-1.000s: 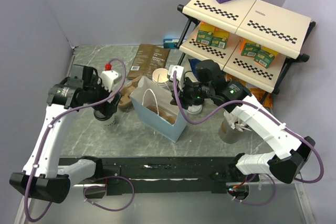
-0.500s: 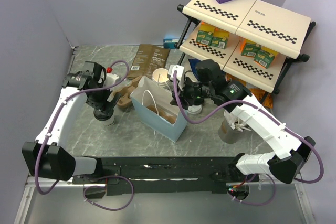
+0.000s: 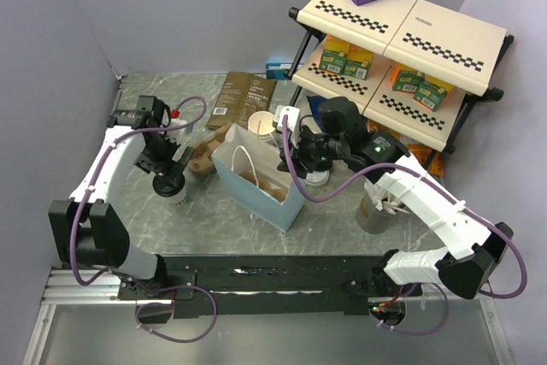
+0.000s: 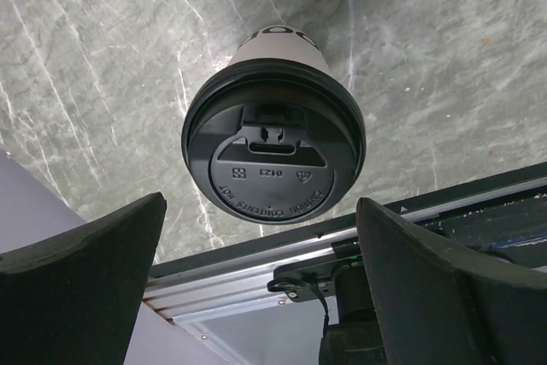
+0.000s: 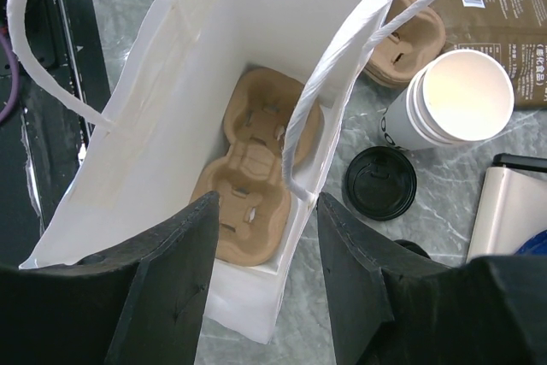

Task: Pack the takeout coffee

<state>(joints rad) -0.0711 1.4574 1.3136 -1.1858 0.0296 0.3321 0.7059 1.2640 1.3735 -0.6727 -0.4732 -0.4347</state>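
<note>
Left arm (image 3: pixel 107 164) has swung back, end effector (image 4: pixel 261 204) spread above takeout coffee (image 4: pixel 273 156).

Bright, even, diffuse light, soft faint shadows, slight sheen on the table (image 3: pixel 342 220), close-up fingers (image 4: pixel 77 297) dark and soft-focused

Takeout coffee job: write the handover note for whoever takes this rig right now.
Left claw: open, fingers apart either side of the lidded cup, not gripping. The cup stands on the table.
Right claw: open, over the white bag, holding nothing.
Done: a pulp carrier lies in the bag's bottom; one cup is lidded.
Left: grip the lidded cup and seat it in the carrier. An open cup and a loose lid sit beside the bag, probably next.
</note>
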